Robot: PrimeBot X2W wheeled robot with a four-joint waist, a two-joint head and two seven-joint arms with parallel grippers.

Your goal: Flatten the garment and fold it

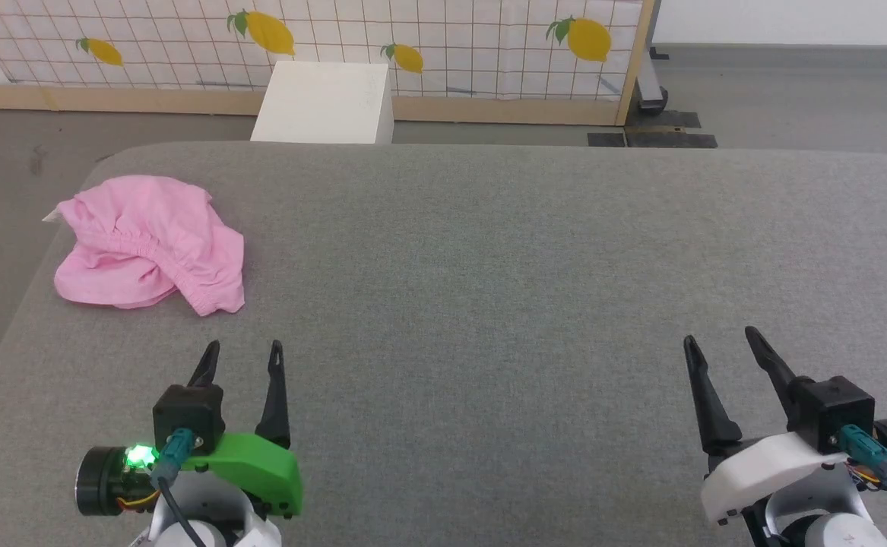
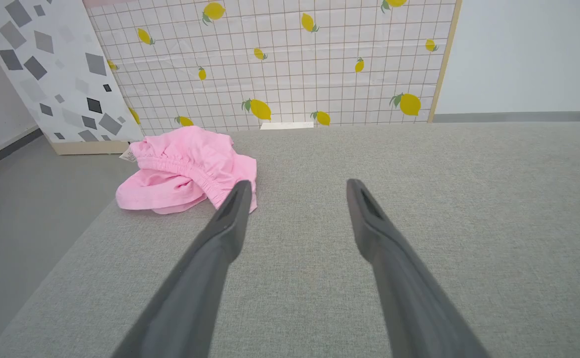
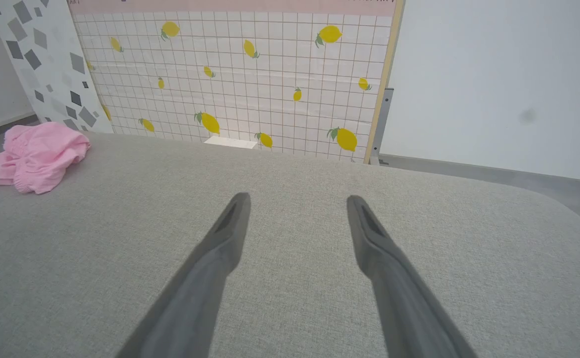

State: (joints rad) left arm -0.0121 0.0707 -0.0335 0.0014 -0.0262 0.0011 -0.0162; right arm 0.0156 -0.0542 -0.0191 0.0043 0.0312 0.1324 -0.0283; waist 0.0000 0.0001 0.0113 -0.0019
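Wide-spread left gripper [image 1: 244, 349], long dark fingers empty, above grey woven-fabric table [image 1: 489, 251], just short of crumpled light pink thin-fabric shorts [image 1: 147, 243] heaped near far left edge, gathered waistband showing. Farther right, right gripper [image 1: 719, 338] likewise spread wide, empty, well apart from shorts

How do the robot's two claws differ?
The left claw is cased in green, the right claw in white. The left claw sits close to the shorts, the right claw far from them. Both stand open and hold nothing.
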